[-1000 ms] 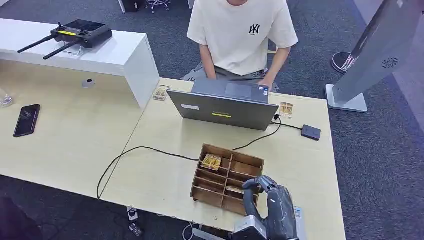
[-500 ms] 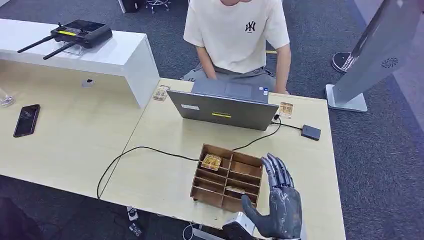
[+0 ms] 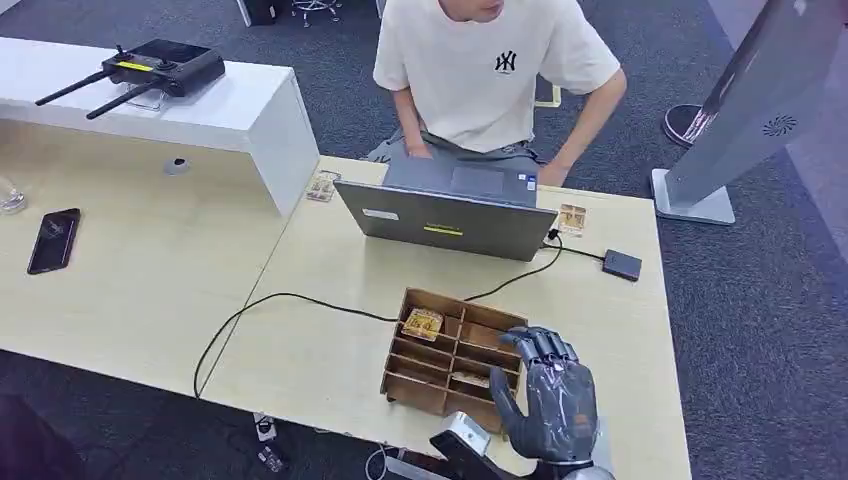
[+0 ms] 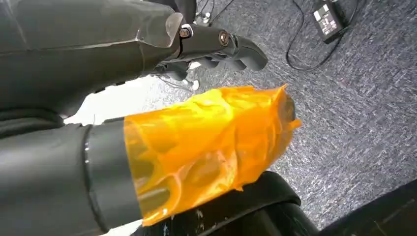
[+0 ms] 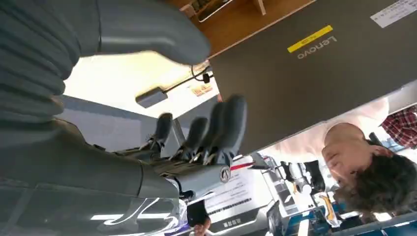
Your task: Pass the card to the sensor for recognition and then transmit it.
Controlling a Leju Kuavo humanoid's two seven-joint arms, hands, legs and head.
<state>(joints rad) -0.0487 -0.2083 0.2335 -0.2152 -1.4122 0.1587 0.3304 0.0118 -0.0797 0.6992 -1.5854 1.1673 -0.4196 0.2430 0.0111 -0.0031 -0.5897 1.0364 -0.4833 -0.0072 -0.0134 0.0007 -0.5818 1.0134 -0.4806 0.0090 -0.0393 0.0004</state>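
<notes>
A wooden divided box [image 3: 452,355] stands at the near edge of the table. One card [image 3: 423,323] lies in its far left compartment and another card [image 3: 470,380] lies in a near one. My right hand [image 3: 548,400] hovers at the box's near right corner, fingers bent over the rim, thumb apart, holding nothing; the right wrist view shows the same hand [image 5: 147,147] empty. The small black sensor [image 3: 622,264] sits right of the laptop, cabled to it. My left hand [image 4: 196,137] hangs over the carpet with orange film on its thumb, holding nothing.
An open laptop [image 3: 450,215] faces a seated person [image 3: 490,70] across the table. Loose cards lie beside it at the right [image 3: 572,218] and left [image 3: 322,187]. A black cable [image 3: 280,298] runs across the table. A phone [image 3: 54,240] lies far left; a grey stand [image 3: 730,120] is at right.
My right hand, spread flat half a second ago, has bent its fingers over the box's right side and shifted slightly toward it. The person has moved an elbow outward.
</notes>
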